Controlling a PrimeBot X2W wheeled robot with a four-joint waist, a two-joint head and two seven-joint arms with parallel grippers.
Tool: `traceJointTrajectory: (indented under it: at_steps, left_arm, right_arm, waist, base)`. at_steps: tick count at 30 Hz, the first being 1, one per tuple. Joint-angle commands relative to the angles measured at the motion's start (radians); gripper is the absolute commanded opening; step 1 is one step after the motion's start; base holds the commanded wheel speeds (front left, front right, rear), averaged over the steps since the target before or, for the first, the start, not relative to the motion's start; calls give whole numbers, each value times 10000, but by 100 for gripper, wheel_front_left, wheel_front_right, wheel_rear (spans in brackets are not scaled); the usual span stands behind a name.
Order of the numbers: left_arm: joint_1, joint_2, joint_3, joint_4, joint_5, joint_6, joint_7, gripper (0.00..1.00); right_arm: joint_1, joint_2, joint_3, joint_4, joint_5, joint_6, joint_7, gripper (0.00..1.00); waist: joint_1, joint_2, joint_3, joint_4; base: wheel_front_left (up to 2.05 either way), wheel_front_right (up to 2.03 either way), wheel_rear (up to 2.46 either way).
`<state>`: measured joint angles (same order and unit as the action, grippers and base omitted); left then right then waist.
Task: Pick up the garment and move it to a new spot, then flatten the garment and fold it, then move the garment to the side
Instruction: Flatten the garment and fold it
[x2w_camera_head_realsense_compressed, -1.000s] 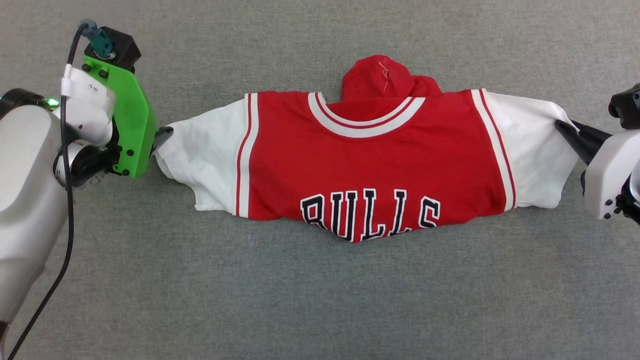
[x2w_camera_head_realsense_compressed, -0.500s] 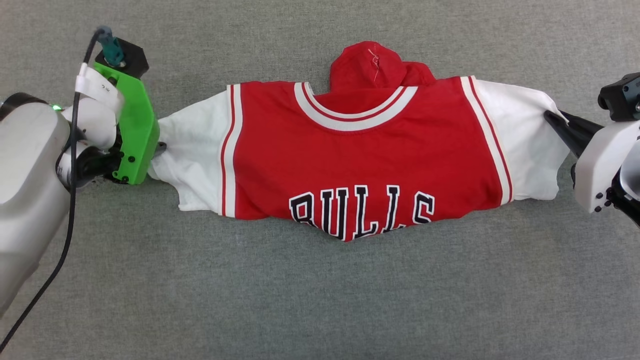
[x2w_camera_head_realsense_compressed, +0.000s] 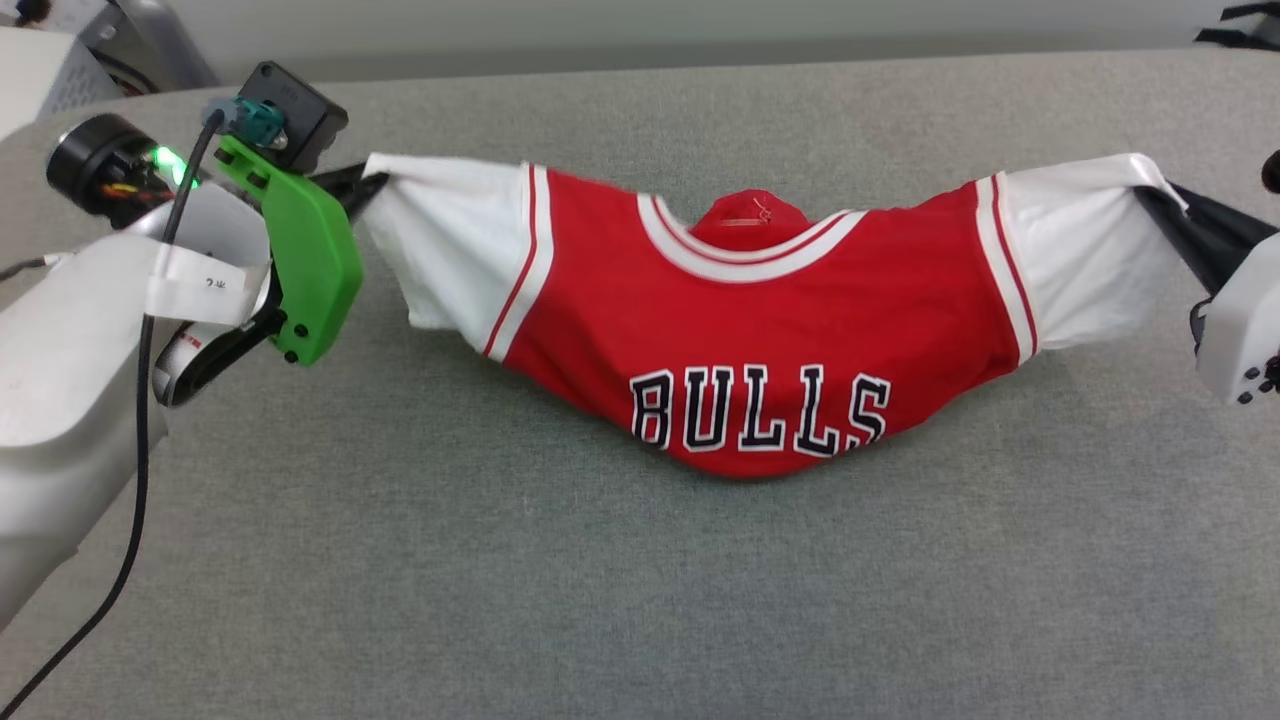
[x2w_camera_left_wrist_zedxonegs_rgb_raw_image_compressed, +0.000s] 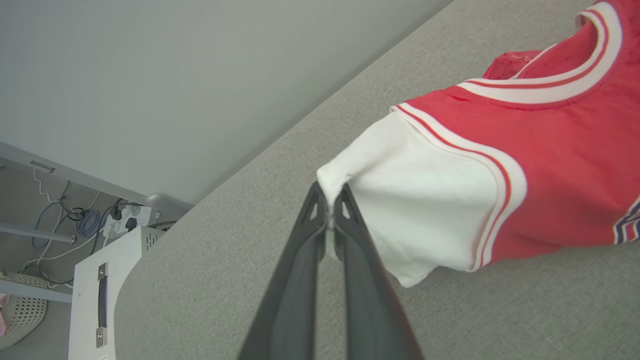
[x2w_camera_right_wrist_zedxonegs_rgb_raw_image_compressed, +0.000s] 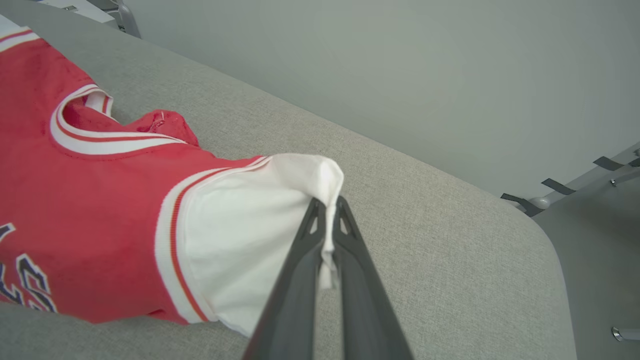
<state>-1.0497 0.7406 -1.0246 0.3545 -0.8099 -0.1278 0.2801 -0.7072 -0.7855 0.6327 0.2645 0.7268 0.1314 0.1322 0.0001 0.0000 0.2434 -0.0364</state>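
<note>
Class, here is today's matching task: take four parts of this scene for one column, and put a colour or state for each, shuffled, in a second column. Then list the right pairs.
Column one
1. left tool
2. BULLS lettering
3. table cover
4. collar band

Column two
A. grey
B. shut on a white sleeve of the garment
C. black, outlined in white
D. white with a thin red stripe

Pairs: 1-B, 2-C, 3-A, 4-D
</note>
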Motion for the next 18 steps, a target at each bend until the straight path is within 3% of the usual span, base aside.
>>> traceJointTrajectory:
  at_steps: [1,8,18]
  left_arm:
    - [-286,81,110,-115,227,-20,-352,0]
    - [-985,2,725,-915,725,474,-1665,0]
    - [-2261,-52,1375,-1579,1073,825,-2124,0]
  right_arm:
    - [-107,-98,-154,-140,96,-7,-69,0]
    - [-468,-434,-1018,-724,14,-7,3,0]
    - [-1513,-594,-2017,-1473,-253,-7,562,0]
  waist:
    - [-1,0,-715,355]
    - [-1,0,-1269,516]
    - [-1,0,-1621,520]
  base:
    - [0,0,0]
    - [0,0,0]
    - [0,0,0]
